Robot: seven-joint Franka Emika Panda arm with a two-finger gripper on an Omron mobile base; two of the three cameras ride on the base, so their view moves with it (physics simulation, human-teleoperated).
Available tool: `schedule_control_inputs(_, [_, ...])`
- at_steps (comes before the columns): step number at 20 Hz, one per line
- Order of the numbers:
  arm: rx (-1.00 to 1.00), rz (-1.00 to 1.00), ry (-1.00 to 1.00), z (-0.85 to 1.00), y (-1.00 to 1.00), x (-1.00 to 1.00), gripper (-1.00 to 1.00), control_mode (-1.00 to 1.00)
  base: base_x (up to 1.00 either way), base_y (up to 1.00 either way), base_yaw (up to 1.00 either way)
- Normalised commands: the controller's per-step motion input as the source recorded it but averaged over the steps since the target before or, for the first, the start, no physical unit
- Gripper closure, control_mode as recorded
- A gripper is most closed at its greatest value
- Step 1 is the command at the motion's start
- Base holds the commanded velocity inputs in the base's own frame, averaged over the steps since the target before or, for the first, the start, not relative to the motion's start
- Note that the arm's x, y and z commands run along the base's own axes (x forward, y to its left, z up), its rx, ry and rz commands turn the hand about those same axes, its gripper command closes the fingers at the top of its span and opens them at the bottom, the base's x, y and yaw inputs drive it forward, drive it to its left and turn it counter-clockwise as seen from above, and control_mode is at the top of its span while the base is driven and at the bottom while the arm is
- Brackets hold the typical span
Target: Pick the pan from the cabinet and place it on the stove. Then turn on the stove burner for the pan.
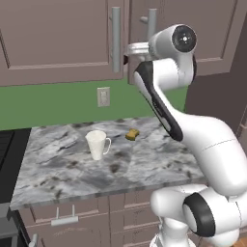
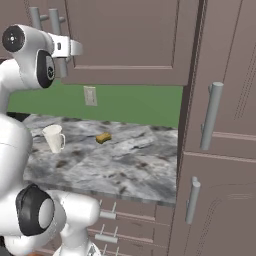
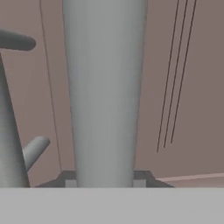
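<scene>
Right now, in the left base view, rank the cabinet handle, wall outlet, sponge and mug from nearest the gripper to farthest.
1. Cabinet handle: beside the gripper, which is closed on it.
2. Outlet: on the green wall below.
3. Sponge: on the counter, toward the back.
4. Mug: on the counter, nearer the front.

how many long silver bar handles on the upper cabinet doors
2: the left door's handle and the right door's handle, side by side at the doors' meeting edges. The gripper is closed around one of them.
</scene>
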Motion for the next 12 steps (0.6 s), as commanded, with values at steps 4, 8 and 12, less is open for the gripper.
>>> schedule_control_inputs(4, [0.0,0.06,0.0,0.0,-0.68,-0.61,1.0,-1.0,0.0,0.0,0.0])
schedule_control_inputs(8, [0.0,0.04,0.02,0.0,-0.75,-0.62,1.0,-1.0,0.0,0.0,0.0])
schedule_control_inputs(12, [0.01,0.03,0.01,0.0,-0.86,-0.65,1.0,-1.0,0.0,0.0,0.0])
